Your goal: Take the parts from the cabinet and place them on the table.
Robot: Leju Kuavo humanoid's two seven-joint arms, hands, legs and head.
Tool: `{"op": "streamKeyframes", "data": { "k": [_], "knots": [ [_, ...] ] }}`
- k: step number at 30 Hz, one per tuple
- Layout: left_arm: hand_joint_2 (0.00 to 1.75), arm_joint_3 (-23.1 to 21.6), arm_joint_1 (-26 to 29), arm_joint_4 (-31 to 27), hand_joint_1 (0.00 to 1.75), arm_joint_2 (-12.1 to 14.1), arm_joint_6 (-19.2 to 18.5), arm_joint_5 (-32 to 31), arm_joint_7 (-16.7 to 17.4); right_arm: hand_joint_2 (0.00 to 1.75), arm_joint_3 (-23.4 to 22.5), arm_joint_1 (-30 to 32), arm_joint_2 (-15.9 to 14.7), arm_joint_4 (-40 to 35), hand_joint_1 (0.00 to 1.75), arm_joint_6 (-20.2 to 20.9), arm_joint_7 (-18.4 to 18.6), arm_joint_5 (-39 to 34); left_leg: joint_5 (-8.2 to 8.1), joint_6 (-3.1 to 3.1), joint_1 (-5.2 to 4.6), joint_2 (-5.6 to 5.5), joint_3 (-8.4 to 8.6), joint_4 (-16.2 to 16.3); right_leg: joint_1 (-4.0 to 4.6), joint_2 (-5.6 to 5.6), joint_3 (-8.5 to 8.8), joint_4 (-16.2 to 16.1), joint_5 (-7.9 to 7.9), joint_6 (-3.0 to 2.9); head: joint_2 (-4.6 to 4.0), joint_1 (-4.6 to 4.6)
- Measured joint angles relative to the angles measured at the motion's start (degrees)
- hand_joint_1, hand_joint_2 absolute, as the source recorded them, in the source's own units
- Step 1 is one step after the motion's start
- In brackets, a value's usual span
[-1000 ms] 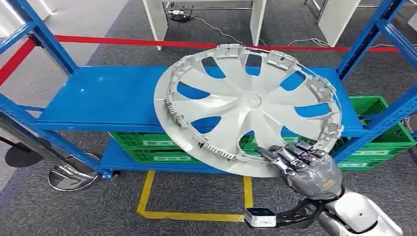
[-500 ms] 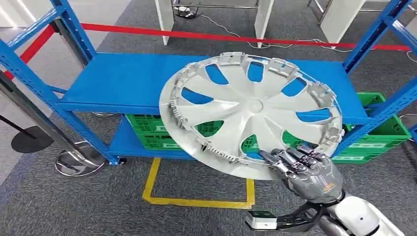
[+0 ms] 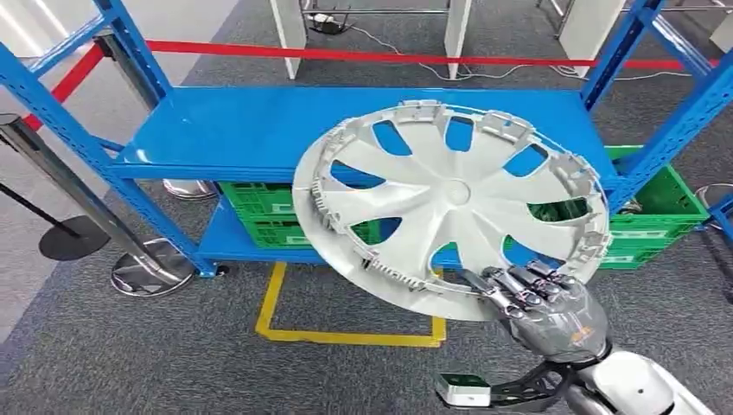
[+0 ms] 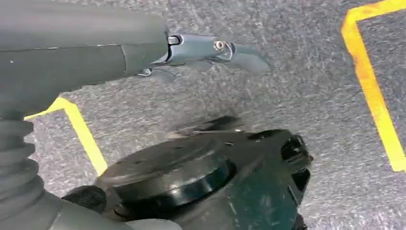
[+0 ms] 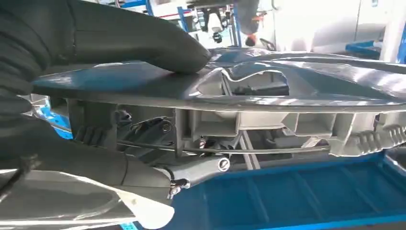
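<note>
Because the right hand [image 3: 553, 309] pinches only the near rim of the wheel cover [image 3: 454, 203], fingers on one face and thumb under the other, the wide disc could lever loose or swing; it hangs tilted before the blue shelf [image 3: 251, 130], near the right upright [image 3: 666, 121]; carpet behind offers room; the left hand [image 4: 210, 50] hangs with fingers apart, holding nothing.

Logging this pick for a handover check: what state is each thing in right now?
Hubcap: lifted off the shelf, tilted, inner side up, held by its near rim.
Right robot hand: gripping the hubcap rim.
Left robot hand: hanging over the carpet, holding nothing.
Blue shelf: top level bare.
Green crates: on the lower level.
</note>
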Motion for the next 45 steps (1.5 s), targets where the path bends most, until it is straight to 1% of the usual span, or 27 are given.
{"op": "streamKeyframes", "data": {
  "k": [2, 4, 6, 9, 10, 11, 12, 14, 15, 16, 18, 19, 21, 22, 25, 26, 27, 29, 30, 32, 34, 35, 36, 40, 41, 42, 45],
  "knots": [
    [1.75, 0.0, -0.1, 0.0, 0.0, 0.0, -0.1, 0.0, 0.0, 1.75, 0.0, 0.3, 0.0, -0.1, 1.75, 0.0, 0.5, 0.9, 3.57, -0.1, 0.22, 0.01, 2.01, 0.6, 0.0, -0.04, -2.31, 0.9, 1.08, 0.15, 0.0, 0.02],
    [1.75, 0.0, -0.1, 0.0, 0.0, 0.0, -0.1, 0.1, 0.0, 1.75, -0.2, 1.1, 0.0, -0.5, 1.75, 0.0, 0.7, 1.6, 6.91, 0.35, 0.22, 0.0, 8.03, -7.7, -0.01, -0.04, -4.09, 1.9, 1.7, 0.45, 0.0, -0.02],
    [1.75, 0.0, -0.3, 0.1, 0.0, 0.1, -0.2, 0.1, 0.0, 1.75, -0.4, 1.4, 0.0, -0.8, 1.75, 0.0, 0.8, 2.2, 4.85, 1.21, -0.07, -0.06, 13.44, -16.6, 0.33, -0.08, -5.11, 2.7, 2.27, 1.04, 0.0, 0.02],
    [1.75, 0.0, -0.5, 0.2, 0.0, 0.2, -0.7, 0.3, 0.0, 1.75, -0.8, 1.7, 0.0, -1.2, 1.75, 0.0, 0.7, 3.3, 4.91, 1.94, -0.44, -0.07, 12.63, -17.4, -0.05, -0.17, -6.14, 2.5, 4.02, 2.27, 0.0, 0.04],
    [1.75, 0.0, -0.4, 0.2, 0.0, 0.2, -0.8, 0.3, 0.0, 1.75, -1.0, 1.8, 0.0, -1.3, 1.75, 0.0, 0.6, 3.6, 5.75, 2.62, -0.18, 0.03, 12.19, -17.9, 0.08, -0.06, -6.46, 2.6, 4.19, 2.64, 0.0, 0.09],
    [1.75, 0.0, -0.5, 0.2, 0.0, 0.2, -1.0, 0.5, 0.0, 1.75, -1.0, 2.1, 0.0, -1.3, 1.75, 0.0, 0.7, 3.8, 6.39, 3.05, -0.05, 0.39, 11.81, -18.0, -0.14, 0.38, -6.9, 3.3, 2.24, 2.81, 0.0, 0.06],
    [1.75, 0.0, -0.6, 0.3, 0.0, 0.2, -1.2, 0.6, 0.0, 1.75, -1.0, 2.3, 0.0, -1.4, 1.75, 0.0, 0.7, 4.2, 7.07, 3.67, -0.06, 0.38, 10.89, -18.0, -0.19, 0.55, -8.14, 5.9, -1.45, 3.02, 0.0, 0.33],
    [1.75, 0.0, -0.6, 0.6, 0.0, 0.2, -1.5, 0.9, 0.0, 1.75, -1.1, 2.6, 0.0, -1.4, 1.75, 0.0, 0.9, 4.7, 8.54, 3.86, -0.2, 0.4, 8.99, -18.0, -0.21, 0.65, -10.23, 14.6, -7.75, 3.38, 0.0, 0.4],
    [1.75, 0.0, -0.6, 0.7, 0.0, 0.2, -1.7, 0.9, 0.0, 1.75, -1.1, 2.8, 0.0, -1.4, 1.75, 0.0, 1.1, 4.9, 9.28, 3.89, -0.29, 0.4, 7.98, -17.9, -0.21, 0.65, -10.95, 18.4, -9.03, 3.49, 0.0, 0.41],
    [1.75, 0.0, -0.5, 0.9, 0.0, 0.2, -1.9, 1.1, 0.0, 1.75, -1.1, 3.0, 0.0, -1.4, 1.75, 0.0, 1.3, 5.0, 10.05, 3.86, -0.36, 0.4, 6.96, -17.8, -0.21, 0.66, -10.8, 20.5, -8.34, 3.53, 0.0, 0.42],
    [1.75, 0.0, -0.5, 1.1, 0.0, 0.2, -2.0, 1.0, 0.0, 1.75, -1.1, 3.0, 0.0, -1.4, 1.75, 0.0, 1.5, 5.2, 11.45, 3.58, -0.4, 0.4, 4.89, -17.5, -0.2, 0.65, -7.31, 17.8, -3.33, 3.4, 0.0, 0.39],
    [1.75, 0.0, -0.5, 1.2, 0.0, 0.2, -2.1, 1.0, 0.0, 1.75, -1.1, 3.0, 0.0, -1.4, 1.75, 0.0, 1.8, 5.4, 12.05, 3.41, -0.39, 0.4, 3.94, -17.3, -0.2, 0.65, -3.94, 13.5, -1.47, 3.25, 0.0, 0.42],
    [1.75, 0.0, -0.6, 1.6, 0.0, 0.2, -2.3, 0.8, 0.2, 1.75, -1.1, 3.0, 0.0, -1.8, 1.75, 0.0, 2.8, 5.7, 12.91, 2.94, -0.78, 0.3, 2.8, -16.6, -0.03, 0.66, 4.85, 2.1, -3.53, 2.95, 0.0, 0.5],
    [1.75, 0.0, -0.6, 1.8, 0.0, 0.2, -2.4, 0.7, 0.3, 1.75, -1.1, 3.0, 0.0, -2.1, 1.75, 0.0, 3.2, 5.8, 13.58, 2.64, -0.76, 0.33, 2.42, -16.4, -0.08, 0.77, 6.26, -1.0, -4.9, 2.49, 0.0, 0.35],
    [1.75, 0.0, -0.4, 2.4, 0.0, 0.2, -2.5, 0.7, 0.4, 1.75, -1.1, 3.1, 0.0, -2.2, 1.75, 0.0, 3.5, 6.2, 15.36, 1.68, -0.64, 0.27, 1.86, -16.7, 0.13, 0.7, 3.98, -0.5, -4.03, 1.15, 0.0, 0.35],
    [1.75, 0.0, -0.3, 2.6, 0.0, 0.3, -2.5, 0.7, 0.4, 1.75, -1.1, 3.0, 0.0, -2.2, 1.75, 0.0, 3.6, 6.2, 13.66, 1.27, -0.36, 0.22, 1.54, -16.2, -0.13, 0.38, 3.51, -0.5, -3.35, 0.69, 0.0, 0.4],
    [1.75, 0.0, -0.2, 2.6, 0.0, 0.3, -2.5, 0.6, 0.6, 1.75, -1.1, 3.1, 0.0, -2.2, 1.75, 0.0, 3.6, 6.3, 10.03, 0.85, -0.33, 0.24, 1.19, -14.3, -0.12, 0.36, 2.96, -0.5, -2.75, 0.15, 0.0, 0.22],
    [1.75, 0.0, -0.2, 2.9, 0.0, 0.2, -2.5, 0.5, 0.6, 1.75, -1.1, 3.1, 0.0, -2.2, 1.75, 0.0, 3.9, 6.5, 2.56, 0.23, -0.11, 0.25, -0.21, -5.9, -0.08, 0.31, 1.64, -0.4, -1.45, -0.04, 0.0, 0.18],
    [1.75, 0.0, -0.3, 3.0, 0.0, 0.2, -2.5, 0.2, 0.6, 1.75, -1.1, 3.2, 0.0, -2.2, 1.75, 0.0, 4.1, 6.7, 0.67, 0.07, -0.03, 0.25, -0.84, -1.7, -0.05, 0.25, 1.16, -0.1, -0.86, -0.01, 0.0, 0.17],
    [1.75, 0.0, -0.5, 3.4, 0.0, 0.1, -2.8, -0.4, 0.7, 1.75, -1.1, 3.4, 0.0, -2.3, 1.75, 0.0, 4.6, 7.0, 2.36, -0.05, 0.14, 0.26, 0.28, 1.6, -0.03, 0.18, -1.13, 0.8, 0.3, 0.09, 0.0, 0.15],
    [1.75, 0.0, -0.6, 3.8, 0.0, 0.1, -3.0, -0.7, 0.7, 1.75, -1.1, 3.9, -0.3, -2.8, 1.75, 0.0, 5.0, 7.3, 5.91, 0.26, 0.17, 0.24, 5.56, -5.1, -0.03, 0.19, -3.05, 1.8, 0.87, 0.3, 0.0, 0.15],
    [1.75, 0.0, -0.7, 4.0, 0.0, 0.1, -3.0, -0.9, 0.7, 1.75, -1.1, 4.3, -0.4, -3.1, 1.75, 0.0, 5.1, 7.4, 6.61, 0.59, 0.16, 0.2, 9.09, -10.4, -0.03, 0.19, -3.62, 2.3, 1.08, 0.45, 0.0, 0.15],
    [1.75, 0.0, -0.9, 4.1, 0.0, 0.1, -3.0, -1.0, 0.7, 1.75, -1.1, 4.6, -0.4, -3.4, 1.75, 0.0, 5.2, 7.4, 5.2, 1.07, -0.1, 0.14, 11.97, -15.2, 0.23, 0.18, -4.32, 2.7, 1.33, 0.76, 0.0, 0.15],
    [1.75, 0.0, -1.1, 4.6, 0.0, 0.0, -3.1, -1.0, 0.7, 1.75, -1.1, 4.8, -0.8, -3.8, 1.75, 0.0, 5.3, 7.5, 5.93, 2.45, -0.5, 0.13, 11.82, -17.3, -0.08, 0.2, -5.2, 2.3, 3.37, 2.22, 0.0, 0.2],
    [1.75, 0.0, -1.2, 4.7, 0.0, 0.0, -3.3, -1.3, 0.7, 1.75, -1.1, 5.0, -0.9, -4.0, 1.75, 0.0, 5.4, 7.5, 6.8, 3.03, -0.01, 0.44, 11.61, -18.1, -0.18, 0.32, -5.51, 2.5, 2.52, 2.6, 0.0, 0.24],
    [1.75, 0.0, -1.4, 4.8, 0.0, -0.2, -3.7, -1.6, 0.7, 1.75, -1.1, 5.0, -1.0, -4.0, 1.75, 0.0, 5.5, 7.5, 7.39, 3.47, -0.12, 0.6, 10.89, -18.0, -0.17, 0.56, -6.46, 3.9, -0.24, 2.86, 0.0, 0.37],
    [1.75, 0.0, -2.0, 5.5, 0.0, -0.8, -4.6, -2.4, 0.6, 1.75, -1.2, 5.0, -1.1, -4.1, 1.75, 0.0, 5.6, 7.5, 9.09, 3.94, -0.34, 0.6, 8.42, -17.7, -0.17, 0.68, -9.61, 16.3, -8.98, 3.23, 0.0, 0.46]
  ]
}}
